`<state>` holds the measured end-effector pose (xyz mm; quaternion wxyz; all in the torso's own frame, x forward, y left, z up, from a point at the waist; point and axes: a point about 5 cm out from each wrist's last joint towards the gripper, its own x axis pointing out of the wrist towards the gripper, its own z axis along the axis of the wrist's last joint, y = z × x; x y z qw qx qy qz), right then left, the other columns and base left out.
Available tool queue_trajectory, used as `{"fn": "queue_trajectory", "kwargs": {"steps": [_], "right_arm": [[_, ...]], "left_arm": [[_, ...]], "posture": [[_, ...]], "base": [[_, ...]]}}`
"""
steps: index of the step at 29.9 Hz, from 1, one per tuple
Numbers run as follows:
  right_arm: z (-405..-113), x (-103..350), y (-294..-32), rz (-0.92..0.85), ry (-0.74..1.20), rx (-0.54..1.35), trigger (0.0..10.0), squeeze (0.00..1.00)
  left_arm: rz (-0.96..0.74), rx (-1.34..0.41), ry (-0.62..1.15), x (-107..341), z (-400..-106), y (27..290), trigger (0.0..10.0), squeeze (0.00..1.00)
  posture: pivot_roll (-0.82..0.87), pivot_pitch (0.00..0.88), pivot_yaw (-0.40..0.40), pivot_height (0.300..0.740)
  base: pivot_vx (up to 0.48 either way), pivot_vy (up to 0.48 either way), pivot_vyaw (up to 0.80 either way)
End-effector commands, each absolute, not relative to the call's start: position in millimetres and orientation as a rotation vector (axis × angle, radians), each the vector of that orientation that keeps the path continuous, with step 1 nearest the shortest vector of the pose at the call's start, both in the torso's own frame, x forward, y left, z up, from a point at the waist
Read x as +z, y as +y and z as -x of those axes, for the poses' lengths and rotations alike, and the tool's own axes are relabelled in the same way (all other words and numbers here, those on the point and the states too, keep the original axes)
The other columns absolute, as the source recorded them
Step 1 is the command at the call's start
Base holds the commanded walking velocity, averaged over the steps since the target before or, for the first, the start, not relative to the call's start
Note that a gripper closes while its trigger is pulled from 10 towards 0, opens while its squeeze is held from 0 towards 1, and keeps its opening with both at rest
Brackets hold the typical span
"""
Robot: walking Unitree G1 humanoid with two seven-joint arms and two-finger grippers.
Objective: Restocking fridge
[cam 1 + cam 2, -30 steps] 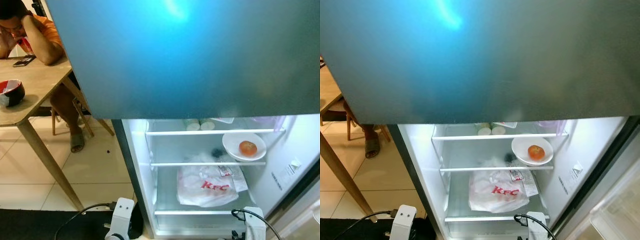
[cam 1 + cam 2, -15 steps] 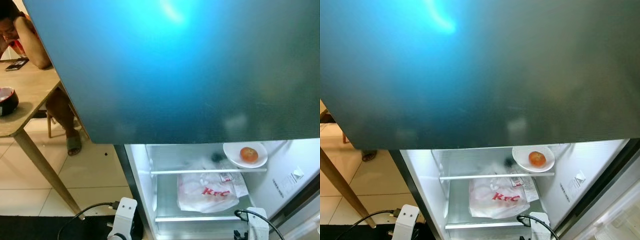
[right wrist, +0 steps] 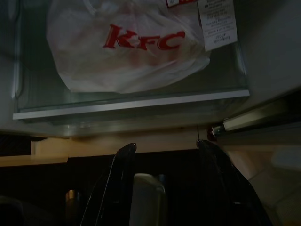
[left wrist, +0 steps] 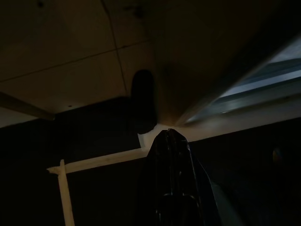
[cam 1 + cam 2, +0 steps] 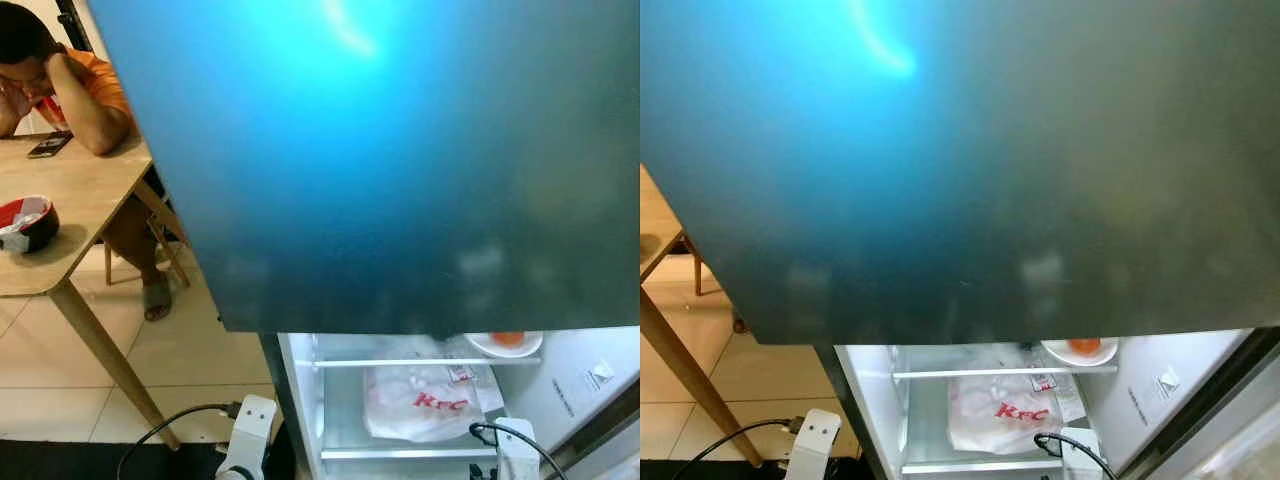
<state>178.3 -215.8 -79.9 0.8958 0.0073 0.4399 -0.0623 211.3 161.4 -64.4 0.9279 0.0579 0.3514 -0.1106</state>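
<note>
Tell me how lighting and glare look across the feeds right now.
Eye views: bright cyan glare on the dark fridge door; the lit interior washes out the plate. Left wrist view: very dark, left gripper a silhouette. Right wrist view: dim, yet the KFC bag reads clearly.

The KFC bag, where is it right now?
The KFC bag lies on a glass shelf inside the open fridge, below the plate, just ahead of the right hand.

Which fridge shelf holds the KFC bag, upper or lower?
The lower glass shelf holds the KFC bag; the upper shelf carries the white plate instead.
</note>
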Motion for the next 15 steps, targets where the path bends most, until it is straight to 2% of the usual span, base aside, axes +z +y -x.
{"fn": "queue_trajectory", "kwargs": {"steps": [1, 4, 15], "right_arm": [[-176.9, -80.0, -216.0, -0.035, 0.901, -0.136, 10.0, 0.0], [-176.6, -79.9, -215.3, -0.066, 0.89, -0.132, 10.0, 0.0], [-174.5, -80.5, -215.9, -0.071, 0.886, -0.144, 10.0, 0.0]], "left_arm": [[-0.123, -0.234, 0.735, -67.6, -205.9, 160.3, 10.0, 0.0], [-0.124, -0.233, 0.736, -67.9, -205.4, 160.5, 10.0, 0.0], [-0.135, -0.234, 0.725, -66.5, -206.0, 166.6, 10.0, 0.0]], "posture": [[-0.07, 0.022, 0.036, 0.683], [-0.07, 0.019, 0.038, 0.683], [-0.07, 0.005, 0.043, 0.733]], "base": [[0.0, 0.0, 0.0], [0.0, 0.0, 0.0], [0.0, 0.0, 0.0]]}}
